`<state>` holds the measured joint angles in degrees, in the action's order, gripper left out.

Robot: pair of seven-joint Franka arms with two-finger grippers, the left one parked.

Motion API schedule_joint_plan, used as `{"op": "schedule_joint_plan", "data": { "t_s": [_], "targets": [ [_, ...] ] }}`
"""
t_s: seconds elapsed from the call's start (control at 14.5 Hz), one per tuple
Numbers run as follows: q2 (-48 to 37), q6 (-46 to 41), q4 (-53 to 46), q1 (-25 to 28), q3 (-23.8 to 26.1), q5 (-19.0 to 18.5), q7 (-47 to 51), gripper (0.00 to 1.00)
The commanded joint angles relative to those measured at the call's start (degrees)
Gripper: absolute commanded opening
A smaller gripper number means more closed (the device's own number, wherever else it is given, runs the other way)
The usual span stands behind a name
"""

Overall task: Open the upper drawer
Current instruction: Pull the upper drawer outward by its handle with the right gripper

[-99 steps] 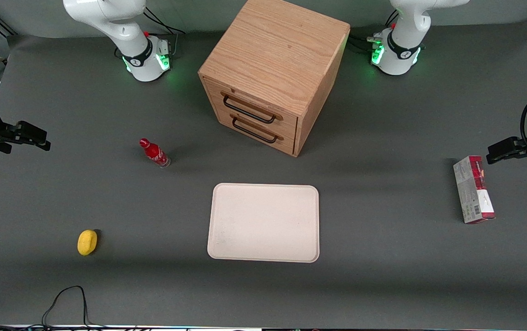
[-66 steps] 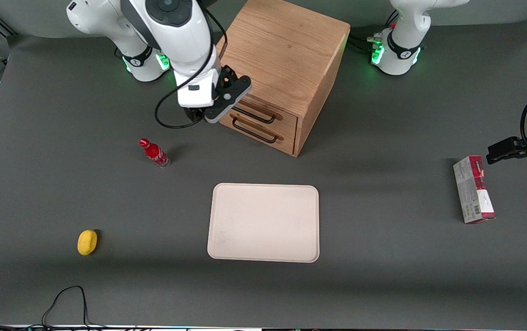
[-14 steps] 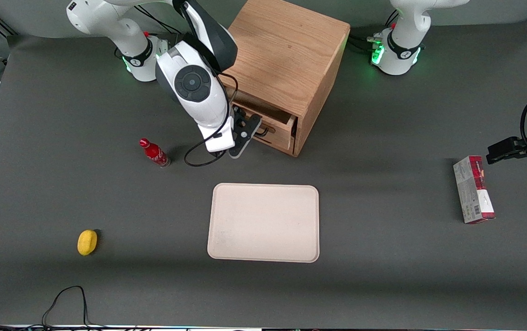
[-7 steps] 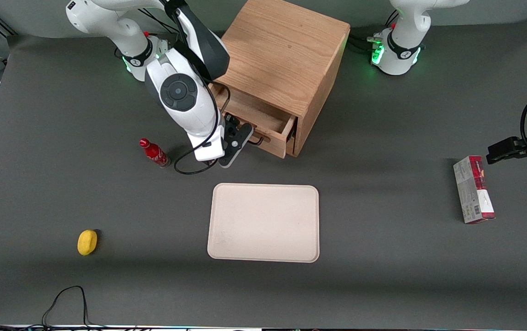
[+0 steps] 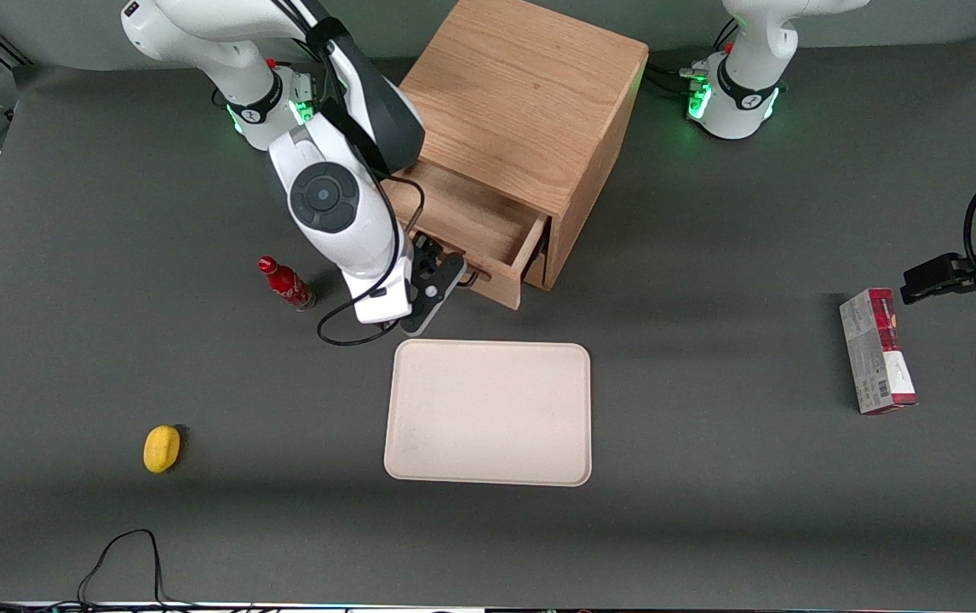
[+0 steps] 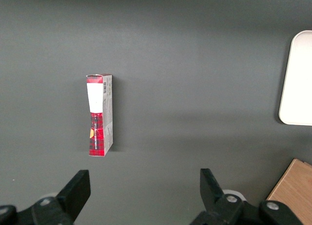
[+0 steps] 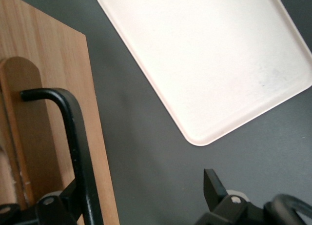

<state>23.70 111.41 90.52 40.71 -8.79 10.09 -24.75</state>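
Upper drawer (image 5: 462, 223) pulled out, gripper (image 5: 452, 277) at handle (image 7: 78, 152), jaws apart per wrist view

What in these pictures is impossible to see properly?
- Lower drawer: front view, hidden beneath the pulled-out upper drawer.
- Handle: cut off by the edge in the right wrist view; mostly covered in the front view by the open gripper at it.
- Carton print: too small to read.
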Motion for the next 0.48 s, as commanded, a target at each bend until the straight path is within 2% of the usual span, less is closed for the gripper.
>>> {"op": "schedule_joint_plan", "data": {
  "t_s": [0.0,0.41],
  "targets": [
    [1.61,-0.49,-2.62,-2.2,0.09,-0.34,-2.67,1.0],
    [4.24,-0.49,-5.79,-3.79,0.09,-0.25,-3.46,1.0]
  ]
}}
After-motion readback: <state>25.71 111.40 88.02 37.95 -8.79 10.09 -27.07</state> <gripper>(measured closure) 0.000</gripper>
